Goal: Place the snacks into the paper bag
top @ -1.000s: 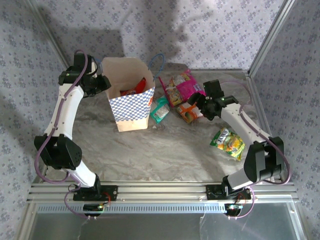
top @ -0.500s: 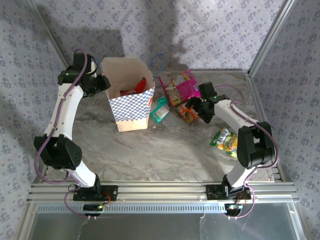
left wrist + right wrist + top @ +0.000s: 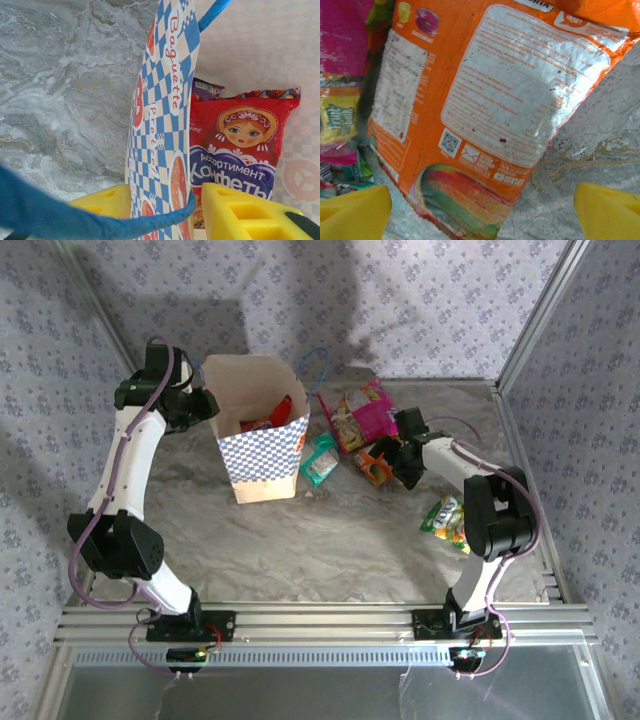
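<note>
L gripper (image 3: 205, 405) (image 3: 165, 200) straddles the bag (image 3: 265, 455) (image 3: 160, 100) at its left wall, one finger outside, one inside. Blue cord (image 3: 75, 210) crosses in front. Bag stands upright, far-left on table (image 3: 330, 540). Red pkt (image 3: 283, 410) (image 3: 240, 145) is inside.

R gripper (image 3: 405, 455) (image 3: 480, 210) has jaws wide apart either side of orange pkt (image 3: 375, 465) (image 3: 495, 100), holding nothing. Orange pkt lies right of bag, just beside magenta pkt (image 3: 370, 410) (image 3: 340, 35). Teal pkt (image 3: 320, 460) sits btwn bag & orange pkt. Green-yellow pkt (image 3: 450, 520) lies apart, nearer.
</note>
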Controlling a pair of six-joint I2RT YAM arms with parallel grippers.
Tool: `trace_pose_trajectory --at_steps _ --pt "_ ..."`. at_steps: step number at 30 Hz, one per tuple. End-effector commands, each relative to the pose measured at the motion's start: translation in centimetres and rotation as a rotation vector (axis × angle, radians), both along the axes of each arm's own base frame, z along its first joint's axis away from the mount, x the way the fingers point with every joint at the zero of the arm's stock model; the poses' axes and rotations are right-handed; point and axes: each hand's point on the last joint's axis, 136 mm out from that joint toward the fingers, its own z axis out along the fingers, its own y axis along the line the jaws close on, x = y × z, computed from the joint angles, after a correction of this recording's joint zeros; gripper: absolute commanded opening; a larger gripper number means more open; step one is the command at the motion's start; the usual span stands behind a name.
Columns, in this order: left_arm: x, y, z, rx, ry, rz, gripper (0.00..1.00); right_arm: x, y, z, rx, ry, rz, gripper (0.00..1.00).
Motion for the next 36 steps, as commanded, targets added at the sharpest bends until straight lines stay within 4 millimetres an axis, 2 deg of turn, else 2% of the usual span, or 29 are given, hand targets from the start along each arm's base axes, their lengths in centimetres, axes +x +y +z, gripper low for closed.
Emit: trace_pose_trajectory --at_steps 1,12,24,36 --pt "-0.1 0.0 0.5 0.026 -0.002 -0.010 0.41 0.1 -0.2 -1.2 0.007 0.031 -0.025 0.95" --pt "0.2 0.1 0.4 0.026 -0.005 -0.002 0.41 0.9 -0.6 -2.6 0.008 0.051 -0.039 0.95" --pt "0.4 0.2 0.1 0.032 0.000 0.006 0.41 2.4 0.0 -2.7 0.032 0.040 -0.025 0.88" --pt "0.4 0.3 -0.1 0.036 0.007 0.005 0.41 2.7 0.3 -3.1 0.037 0.055 -0.016 0.56"
